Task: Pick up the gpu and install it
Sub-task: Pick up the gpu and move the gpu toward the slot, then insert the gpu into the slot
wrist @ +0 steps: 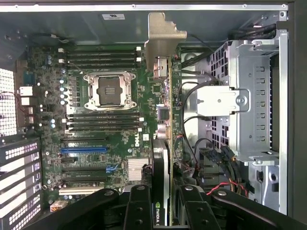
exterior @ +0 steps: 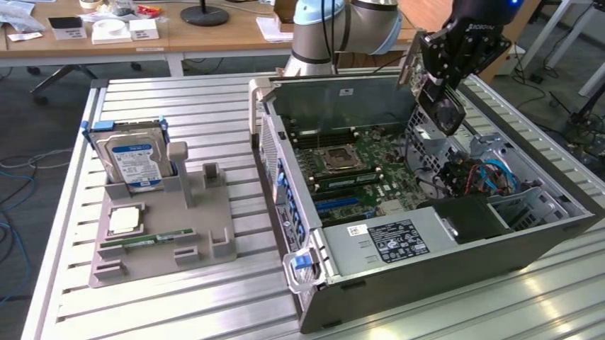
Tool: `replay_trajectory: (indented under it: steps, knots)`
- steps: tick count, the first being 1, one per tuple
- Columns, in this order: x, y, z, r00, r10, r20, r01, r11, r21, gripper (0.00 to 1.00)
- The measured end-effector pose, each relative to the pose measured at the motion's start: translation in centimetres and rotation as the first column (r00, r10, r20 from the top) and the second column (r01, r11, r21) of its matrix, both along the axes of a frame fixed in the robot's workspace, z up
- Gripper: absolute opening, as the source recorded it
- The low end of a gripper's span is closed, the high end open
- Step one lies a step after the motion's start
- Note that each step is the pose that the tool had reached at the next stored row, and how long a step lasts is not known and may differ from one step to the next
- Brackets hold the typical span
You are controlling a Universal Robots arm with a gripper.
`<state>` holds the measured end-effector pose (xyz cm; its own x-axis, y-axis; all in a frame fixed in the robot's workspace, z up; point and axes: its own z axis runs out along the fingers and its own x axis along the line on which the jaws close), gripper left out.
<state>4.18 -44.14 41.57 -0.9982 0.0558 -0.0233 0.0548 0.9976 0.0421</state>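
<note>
The gpu (exterior: pixel 443 108), a green board with a black fan cooler and silver bracket, hangs edge-on in the gripper (wrist: pixel 165 203), raised above the open case (exterior: pixel 454 273), near its far edge.

Exterior oblique overview, wrist looking into case (exterior: pixel 454 276)

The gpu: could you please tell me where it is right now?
The gpu hangs in the gripper above the open computer case, at the exterior view's upper right, over the motherboard near the drive cage.

A cluttered wooden desk (exterior: pixel 236 35) stands behind the slatted metal table (exterior: pixel 170 304).
</note>
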Motion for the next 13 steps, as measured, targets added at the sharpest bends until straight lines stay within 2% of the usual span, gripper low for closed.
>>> replay_trajectory:
  steps: [13]
  knots:
    - [0.0, -0.08, 0.02, 1.0, 0.0, 0.0, 0.0, 1.0, -0.0004, 0.27]
